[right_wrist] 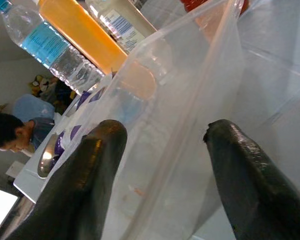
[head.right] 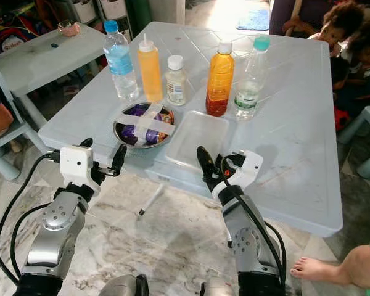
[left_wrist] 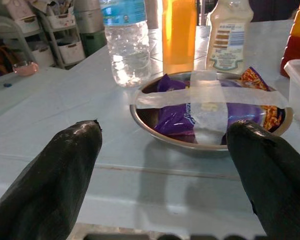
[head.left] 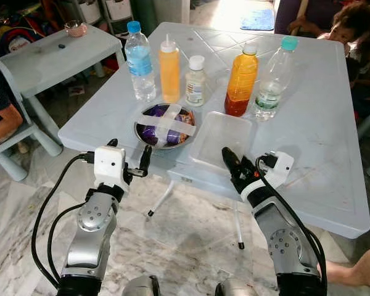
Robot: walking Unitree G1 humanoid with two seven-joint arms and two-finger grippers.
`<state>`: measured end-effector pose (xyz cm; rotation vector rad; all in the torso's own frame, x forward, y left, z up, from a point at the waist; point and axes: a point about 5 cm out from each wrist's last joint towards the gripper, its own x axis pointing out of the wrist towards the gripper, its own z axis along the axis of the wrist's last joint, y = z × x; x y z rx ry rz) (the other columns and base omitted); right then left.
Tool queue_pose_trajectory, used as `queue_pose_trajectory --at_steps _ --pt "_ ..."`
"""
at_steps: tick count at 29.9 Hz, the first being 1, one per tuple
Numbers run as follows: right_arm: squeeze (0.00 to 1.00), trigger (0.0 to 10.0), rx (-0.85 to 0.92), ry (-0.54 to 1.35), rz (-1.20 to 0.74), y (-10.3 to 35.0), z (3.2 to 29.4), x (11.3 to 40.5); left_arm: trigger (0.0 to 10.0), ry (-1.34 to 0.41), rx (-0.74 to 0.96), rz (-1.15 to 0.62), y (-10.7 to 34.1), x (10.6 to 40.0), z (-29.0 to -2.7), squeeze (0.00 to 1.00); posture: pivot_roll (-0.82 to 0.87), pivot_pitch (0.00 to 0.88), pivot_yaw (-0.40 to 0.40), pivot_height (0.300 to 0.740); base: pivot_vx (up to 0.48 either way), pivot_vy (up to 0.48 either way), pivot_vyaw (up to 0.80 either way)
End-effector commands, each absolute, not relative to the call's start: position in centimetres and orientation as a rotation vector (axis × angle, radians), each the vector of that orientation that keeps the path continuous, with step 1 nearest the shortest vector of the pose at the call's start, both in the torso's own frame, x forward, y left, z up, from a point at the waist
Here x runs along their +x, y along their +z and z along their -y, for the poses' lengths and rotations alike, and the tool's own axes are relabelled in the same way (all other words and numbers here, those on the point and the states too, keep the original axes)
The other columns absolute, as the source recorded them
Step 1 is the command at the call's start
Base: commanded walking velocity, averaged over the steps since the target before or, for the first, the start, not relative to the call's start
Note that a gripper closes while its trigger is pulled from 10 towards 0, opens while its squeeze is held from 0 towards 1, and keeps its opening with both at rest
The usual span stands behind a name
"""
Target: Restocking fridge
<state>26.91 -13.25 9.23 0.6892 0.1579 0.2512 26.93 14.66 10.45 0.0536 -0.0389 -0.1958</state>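
Tub (head.left: 221, 139) sits empty just right of the taped bowl (head.left: 166, 125) on your desk (head.left: 333, 117). Right end effector (head.left: 233, 161) spreads wide across its near rim; expect light, flexing, slippery plastic, so pinch that rim. Left end effector (head.left: 130, 158) gapes empty before the bowl.

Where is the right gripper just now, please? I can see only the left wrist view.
Observer: The right gripper is open at the near edge of the clear tub, right of the bowl.
Operator: Thank you. Is anything in the tub?
Observer: No, it looks empty.
Operator: How many bottles stand behind it?
Observer: Five in a row; the rightmost is a clear bottle with a teal cap.
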Motion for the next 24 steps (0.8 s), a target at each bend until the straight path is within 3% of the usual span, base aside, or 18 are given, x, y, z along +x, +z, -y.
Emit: queue_pose_trajectory --at_steps 1,9,24 --pt "0.00 0.0 0.724 0.261 -0.152 9.5 12.9 27.1 10.0 -0.196 0.070 0.046 10.8 26.9 -14.8 0.00 -0.08 0.080 0.072 0.740 0.000 0.000 0.00" --pt "0.00 0.0 0.805 0.210 -0.170 9.2 13.3 27.1 10.0 -0.202 0.070 0.045 10.8 27.0 -14.7 0.00 -0.08 0.081 0.076 0.740 0.000 0.000 0.00" --pt "0.00 0.0 0.792 0.144 -0.158 9.3 14.2 27.4 10.0 -0.217 0.058 0.055 10.8 27.0 -14.3 0.00 -0.08 0.074 0.075 0.740 0.000 0.000 0.00"
